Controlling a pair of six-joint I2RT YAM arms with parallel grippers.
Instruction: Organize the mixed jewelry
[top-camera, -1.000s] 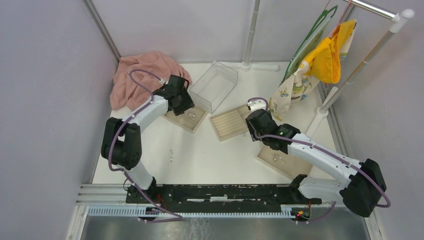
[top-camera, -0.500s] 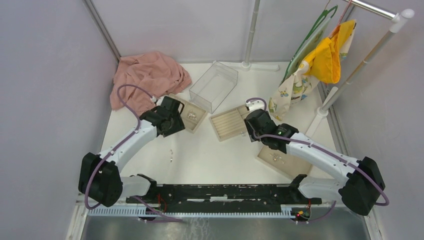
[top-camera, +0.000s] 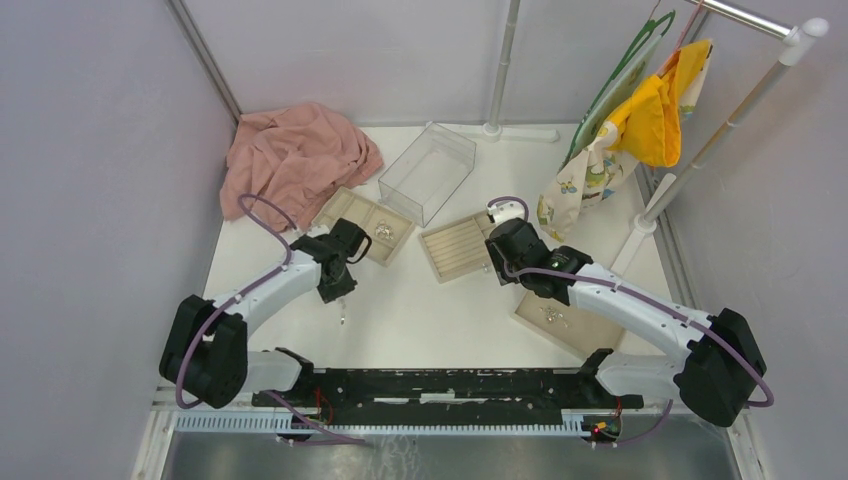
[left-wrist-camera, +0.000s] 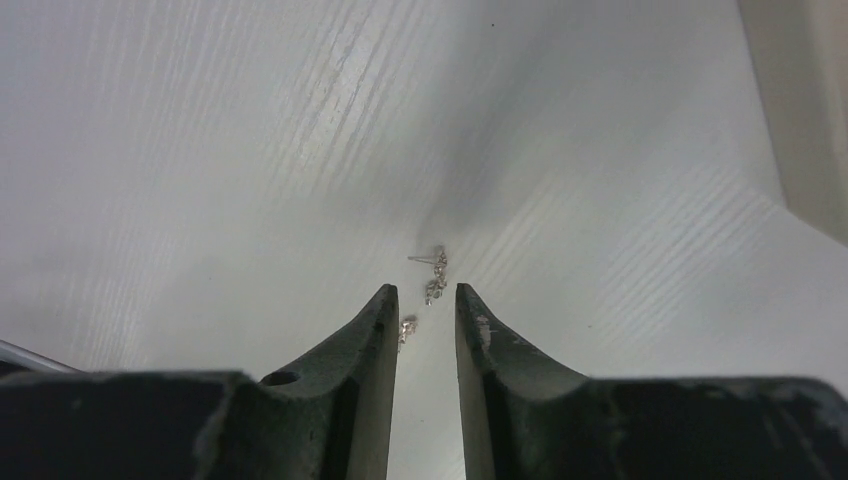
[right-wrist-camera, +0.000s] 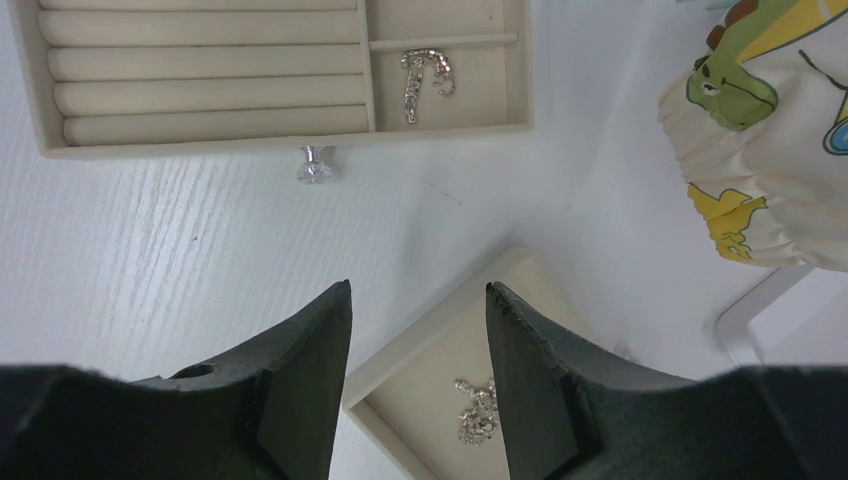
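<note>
Loose mixed jewelry, a few tiny silver bits, lies on the white table just past my left gripper. Its jaws stand narrowly open with nothing between them; one bit lies beside the left finger's inner edge. From above, my left gripper points down over those bits. My right gripper hangs open and empty above the corner of a beige tray holding a silver cluster. A chain lies in the ridged tray, and a crystal piece sits on the table against its edge.
A compartment tray with silver pieces sits at the left, the ridged tray in the middle, a third tray at the near right. Behind stand a clear plastic box, pink cloth and a rack with hanging garments.
My left arm has swung from the compartment tray back toward the near side, down over the loose bits on the table, and its jaws have narrowed. The right arm has barely moved.
</note>
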